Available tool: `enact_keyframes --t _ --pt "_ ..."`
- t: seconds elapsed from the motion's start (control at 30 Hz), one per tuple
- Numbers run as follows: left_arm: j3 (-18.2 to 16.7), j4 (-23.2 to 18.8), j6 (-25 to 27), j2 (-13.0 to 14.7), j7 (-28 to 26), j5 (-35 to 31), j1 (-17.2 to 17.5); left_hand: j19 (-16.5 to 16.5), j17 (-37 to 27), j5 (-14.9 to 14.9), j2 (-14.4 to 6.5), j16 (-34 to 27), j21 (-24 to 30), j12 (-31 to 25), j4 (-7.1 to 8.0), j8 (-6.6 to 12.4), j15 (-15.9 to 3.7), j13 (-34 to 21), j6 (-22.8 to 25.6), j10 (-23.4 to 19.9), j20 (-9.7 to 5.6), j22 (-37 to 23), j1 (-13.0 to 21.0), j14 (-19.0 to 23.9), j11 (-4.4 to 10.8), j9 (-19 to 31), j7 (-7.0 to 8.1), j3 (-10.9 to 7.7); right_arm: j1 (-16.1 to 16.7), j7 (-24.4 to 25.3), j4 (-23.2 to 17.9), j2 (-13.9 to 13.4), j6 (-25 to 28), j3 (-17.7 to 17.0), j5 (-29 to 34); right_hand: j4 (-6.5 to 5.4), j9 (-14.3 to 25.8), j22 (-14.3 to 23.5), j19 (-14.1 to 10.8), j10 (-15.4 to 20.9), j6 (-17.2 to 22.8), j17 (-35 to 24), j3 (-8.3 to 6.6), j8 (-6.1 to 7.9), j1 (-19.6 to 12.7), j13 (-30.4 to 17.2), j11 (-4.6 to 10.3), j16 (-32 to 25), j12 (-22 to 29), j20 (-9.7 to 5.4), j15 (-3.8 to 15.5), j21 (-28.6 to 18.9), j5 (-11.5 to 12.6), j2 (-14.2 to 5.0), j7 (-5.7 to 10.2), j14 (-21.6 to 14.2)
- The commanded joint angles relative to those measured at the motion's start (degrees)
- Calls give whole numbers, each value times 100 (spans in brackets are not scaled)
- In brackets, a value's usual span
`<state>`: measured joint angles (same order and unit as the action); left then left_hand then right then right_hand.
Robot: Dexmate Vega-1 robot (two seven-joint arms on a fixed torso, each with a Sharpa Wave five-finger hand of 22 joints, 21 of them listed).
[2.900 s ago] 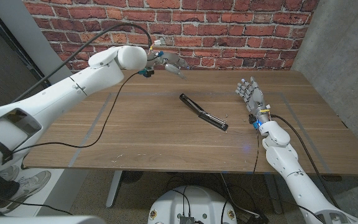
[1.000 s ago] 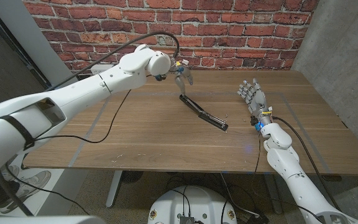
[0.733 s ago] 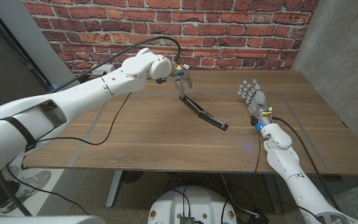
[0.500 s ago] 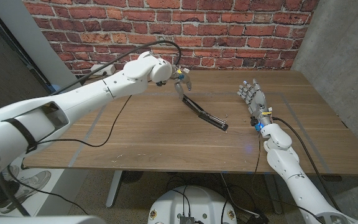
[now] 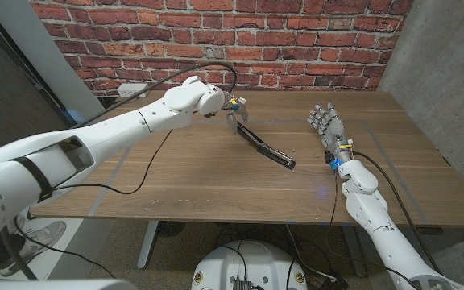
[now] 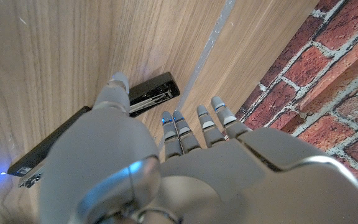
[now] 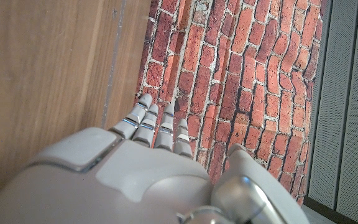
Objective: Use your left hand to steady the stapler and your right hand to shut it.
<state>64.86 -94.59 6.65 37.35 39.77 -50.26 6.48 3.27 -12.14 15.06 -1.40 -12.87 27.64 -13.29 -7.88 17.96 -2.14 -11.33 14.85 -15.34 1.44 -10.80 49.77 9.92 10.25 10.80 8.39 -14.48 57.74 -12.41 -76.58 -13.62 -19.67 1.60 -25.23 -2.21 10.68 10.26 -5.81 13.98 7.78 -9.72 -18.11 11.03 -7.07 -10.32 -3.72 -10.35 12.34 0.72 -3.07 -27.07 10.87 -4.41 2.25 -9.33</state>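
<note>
The left hand (image 5: 238, 112) hangs over the stapler's far end, fingers apart, perhaps just touching it. The stapler (image 5: 265, 146), black and slim, lies opened out flat mid-table, its long axis slanting from far-left to near-right. The right hand (image 5: 325, 124) stands open, empty, well apart.

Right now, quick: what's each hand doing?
Left hand: open, fingers spread over the far end of the stapler, not gripping it.
Right hand: open, holding nothing, well apart from the stapler.
</note>
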Motion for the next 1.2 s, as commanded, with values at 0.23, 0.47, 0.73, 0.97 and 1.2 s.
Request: enact_keyframes --t 0.23,0.47,0.73,0.97,1.2 --pt "213 546 -187 -218 -250 -129 -13 74 -17 33 -33 11 -36 30 49 -10 -512 -26 88 -67 3 -23 29 34 10 22 -35 -5 -120 -7 179 11 7 -14 14 23 8 24 -36 24 45 -12 7 19 23 -26 0 -3 24 -8 -13 39 4 -29 -8 -21" --pt "260 669 -221 -267 -362 -123 -16 90 -33 55 -235 -2 -41 15 85 -24 -509 -31 144 -160 25 -28 108 72 -11 25 -63 -78 -174 -22 255 20 -9 -16 21 27 7 25 -37 23 39 -11 7 15 22 -26 -11 -2 20 -3 -16 50 4 -29 -8 -21" --pt "350 734 -232 -276 -549 -266 -6 324 -137 37 -615 -240 35 -116 140 -39 -658 -71 326 -607 -52 -36 257 651 -23 26 -83 -227 -202 -11 271 15 1 -21 39 28 7 25 -36 35 42 -11 9 14 24 -26 -25 1 22 -3 -12 62 4 -29 -11 -17" --pt "469 803 -259 -286 -663 -467 16 934 -616 -40 -815 -770 336 -254 116 -2 -842 -200 688 -1054 -134 -90 509 1487 -37 23 -67 -375 -203 29 244 0 19 -21 70 27 7 26 -41 36 53 -11 10 17 28 -26 -14 0 20 -3 -18 70 3 -30 -15 -17" --pt "588 762 -193 -244 -900 -882 69 1413 -1787 -40 -1030 -1921 937 -583 297 206 -953 -453 1668 -1933 -33 -374 927 2328 -23 35 -165 -494 -213 55 235 -15 39 -6 102 26 7 26 -46 38 78 -11 12 25 33 -26 -19 1 17 -5 -15 81 3 -31 -14 -16"
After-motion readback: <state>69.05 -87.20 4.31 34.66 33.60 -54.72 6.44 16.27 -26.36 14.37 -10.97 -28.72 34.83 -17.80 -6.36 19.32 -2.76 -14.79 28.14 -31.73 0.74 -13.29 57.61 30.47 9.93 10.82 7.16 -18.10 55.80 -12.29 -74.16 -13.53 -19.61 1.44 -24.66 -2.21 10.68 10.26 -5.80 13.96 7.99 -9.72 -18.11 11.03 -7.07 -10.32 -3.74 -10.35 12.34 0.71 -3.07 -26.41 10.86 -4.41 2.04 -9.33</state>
